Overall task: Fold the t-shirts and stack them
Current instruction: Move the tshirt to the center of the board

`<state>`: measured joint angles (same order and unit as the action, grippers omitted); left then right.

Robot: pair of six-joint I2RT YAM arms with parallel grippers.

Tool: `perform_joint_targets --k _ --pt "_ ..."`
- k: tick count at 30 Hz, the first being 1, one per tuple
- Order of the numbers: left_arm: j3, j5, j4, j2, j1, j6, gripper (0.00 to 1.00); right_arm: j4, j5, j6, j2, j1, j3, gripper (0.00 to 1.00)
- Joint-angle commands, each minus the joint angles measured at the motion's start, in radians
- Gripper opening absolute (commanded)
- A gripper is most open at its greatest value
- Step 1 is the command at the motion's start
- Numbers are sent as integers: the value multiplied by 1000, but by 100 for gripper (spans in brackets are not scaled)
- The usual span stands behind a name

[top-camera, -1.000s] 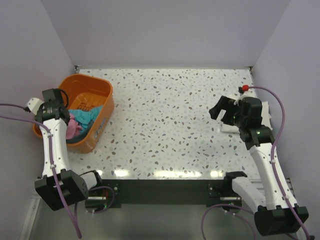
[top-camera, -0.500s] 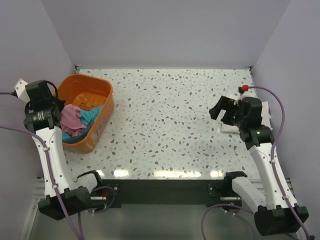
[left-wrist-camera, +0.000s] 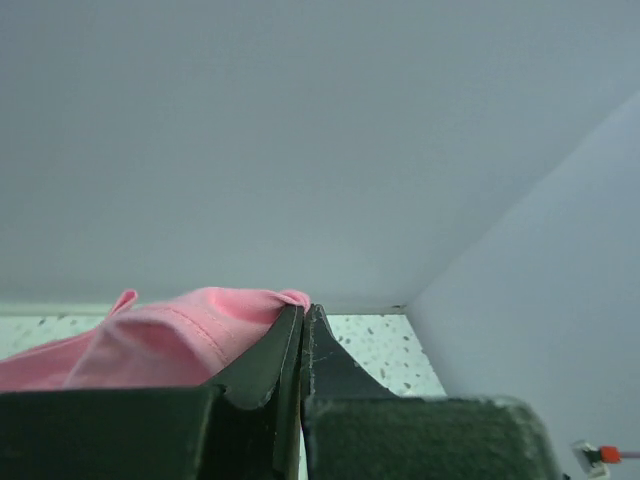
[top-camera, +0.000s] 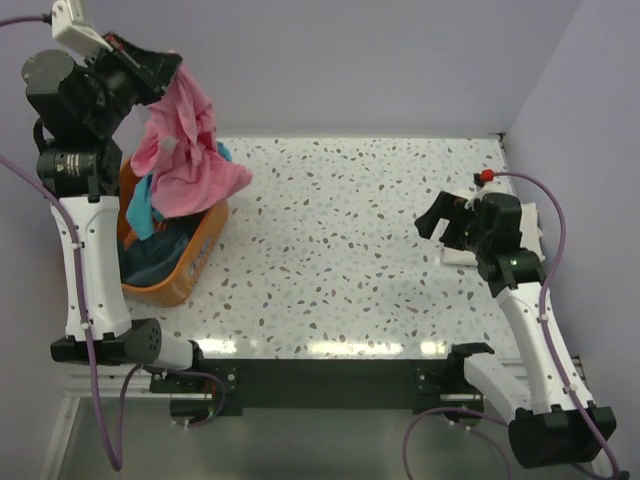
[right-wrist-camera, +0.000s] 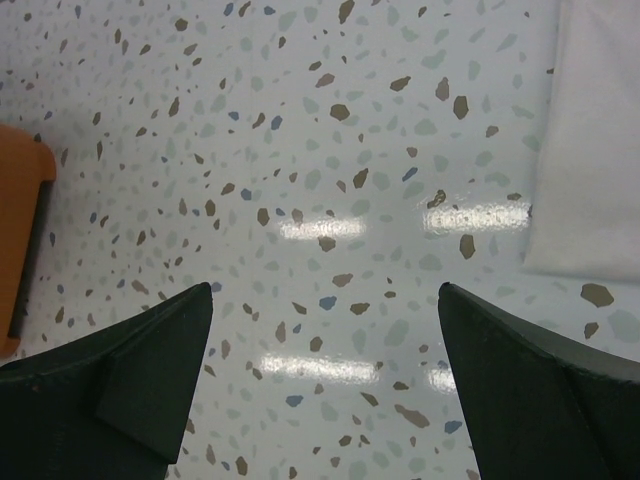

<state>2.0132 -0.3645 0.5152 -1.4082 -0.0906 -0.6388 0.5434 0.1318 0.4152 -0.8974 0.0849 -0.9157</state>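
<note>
My left gripper (top-camera: 172, 66) is raised high above the orange basket (top-camera: 190, 262) and is shut on the pink t-shirt (top-camera: 185, 160), which hangs down from it. In the left wrist view the pink t-shirt (left-wrist-camera: 150, 340) bulges out beside the closed fingertips (left-wrist-camera: 290, 330). A teal t-shirt (top-camera: 142, 205) dangles caught under the pink one, and dark slate-blue cloth (top-camera: 150, 262) lies in the basket. A cream-white t-shirt (top-camera: 530, 235) lies folded at the right edge of the table, also in the right wrist view (right-wrist-camera: 595, 150). My right gripper (top-camera: 440, 225) is open and empty over the table beside it.
The speckled table (top-camera: 340, 250) spreads between basket and cream-white shirt. Lilac walls close in the back and both sides. The basket's corner shows in the right wrist view (right-wrist-camera: 20, 230) at far left.
My left arm has risen from the basket, lifting the pink t-shirt up out of it, with teal cloth dragged up along. The right arm has not moved.
</note>
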Motion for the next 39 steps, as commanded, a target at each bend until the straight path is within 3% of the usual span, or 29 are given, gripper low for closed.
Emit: perform_joint_targets --k 1,4,6,11,17,24,30,33,35,38,39 --pt "229 -163 -169 -84 64 -24 0 -37 37 16 -1 3 8 99" --pt "332 -81 -147 -120 74 -21 0 -16 12 13 9 3 5 99" --pt "325 -25 -174 -107 74 -22 0 -8 -1 7 25 3 6 99" --pt "205 -120 -339 -83 78 -99 0 -5 -12 10 41 1 5 98" --pt "257 -119 -293 -182 303 -13 0 -5 -17 14 55 3 18 99" --pt "275 38 -196 -288 656 203 0 1 -50 11 61 3 38 99" --pt "291 23 -230 -319 811 225 0 59 -129 33 68 3 34 99" --pt "302 18 -228 -304 825 214 0 88 -199 49 78 3 34 99" --pt "262 64 -230 -273 824 218 0 121 -262 63 81 1 29 99" --pt "133 256 -219 -172 824 248 0 173 -345 86 101 3 15 99" --pt "51 395 -202 -119 816 248 0 187 -365 95 113 3 6 99"
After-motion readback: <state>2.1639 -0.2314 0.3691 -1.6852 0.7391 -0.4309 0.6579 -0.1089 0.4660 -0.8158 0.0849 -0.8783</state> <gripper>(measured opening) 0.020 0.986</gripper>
